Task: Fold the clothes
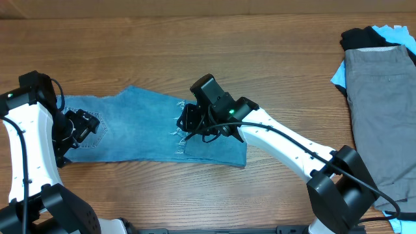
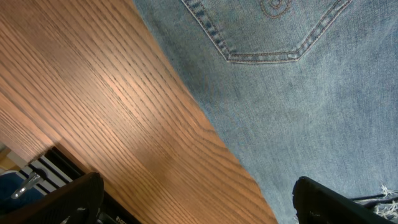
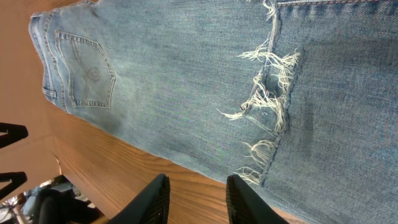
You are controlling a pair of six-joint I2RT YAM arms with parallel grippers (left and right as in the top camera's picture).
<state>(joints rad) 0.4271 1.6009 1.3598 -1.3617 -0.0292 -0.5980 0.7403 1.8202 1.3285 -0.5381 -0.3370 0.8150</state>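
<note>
The jeans [image 1: 136,123] lay flat across the left half of the tabletop [image 1: 195,45]. Their legs were doubled back, so the frayed hems [image 3: 267,99] sat on top, midway along the bundle. The right claw [image 3: 196,190] hung over the middle of the denim just beside those hems, released, with nothing between its fingers. At the left end the left claw [image 2: 196,186] was spread wide and empty, straddling the near edge of the denim where cloth met bare wood, close to the back pocket [image 2: 267,31].

The likeliest trouble was a shallow pinch. If the right claw caught only loose threads or the top layer, a lift would probably peel that layer away and skew the fold. The left claw risked scraping wood or slipping off the edge. Uneven pulls from the two could twist the bundle. The grey garment [image 1: 383,110] at the far right lay well apart and seemed unlikely to snag.
</note>
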